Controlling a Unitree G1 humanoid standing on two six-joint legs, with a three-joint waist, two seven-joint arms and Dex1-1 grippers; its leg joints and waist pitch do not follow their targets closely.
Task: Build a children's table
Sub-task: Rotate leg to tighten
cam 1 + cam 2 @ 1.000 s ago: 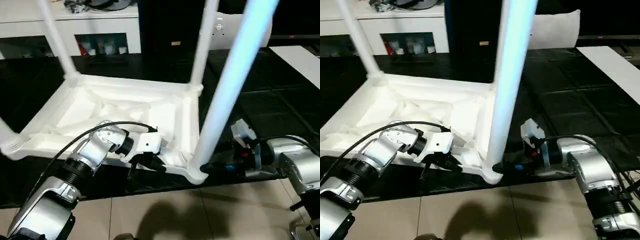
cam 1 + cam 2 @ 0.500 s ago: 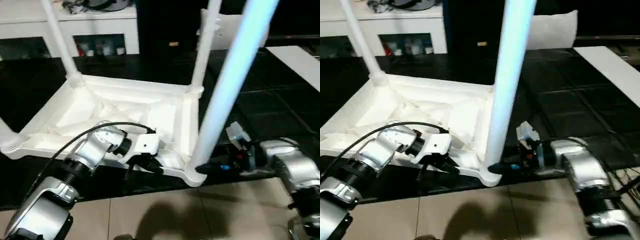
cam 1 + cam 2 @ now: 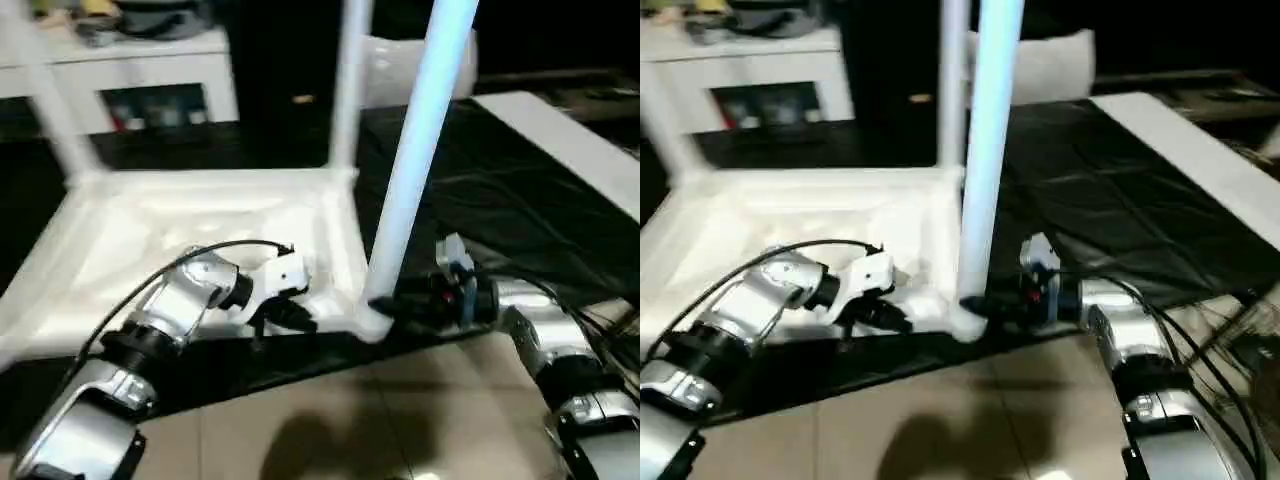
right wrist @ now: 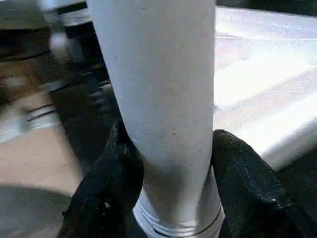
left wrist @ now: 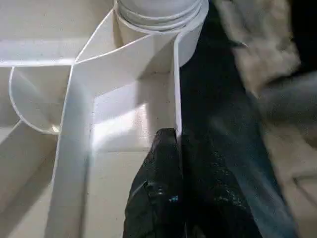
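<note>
The table top (image 3: 180, 230) lies upside down on the dark mat (image 3: 520, 190). Reaching level, the right gripper (image 4: 168, 173) grasps the near leg (image 3: 410, 170) at its base. The left gripper (image 5: 171, 163), arm bent inward, pinches the table's near rim; no writing can be read.

The upturned table top (image 3: 150, 235) lies on a dark mat (image 3: 520, 200), legs rising from its corner sockets. The left gripper (image 5: 171, 163) is pinched onto the top's near rim wall (image 5: 177, 89), one finger inside the rim and one outside; just beyond its tips stands the near right corner socket (image 5: 158, 10). The right gripper (image 4: 168, 163) straddles the near right leg (image 3: 415, 150) low down, a finger (image 4: 119, 168) touching each side. Behind that leg stands the far right leg (image 3: 350, 80); far left of both grippers, the far left leg (image 3: 45, 110). A cabinet (image 3: 150, 70) stands behind the table.
</note>
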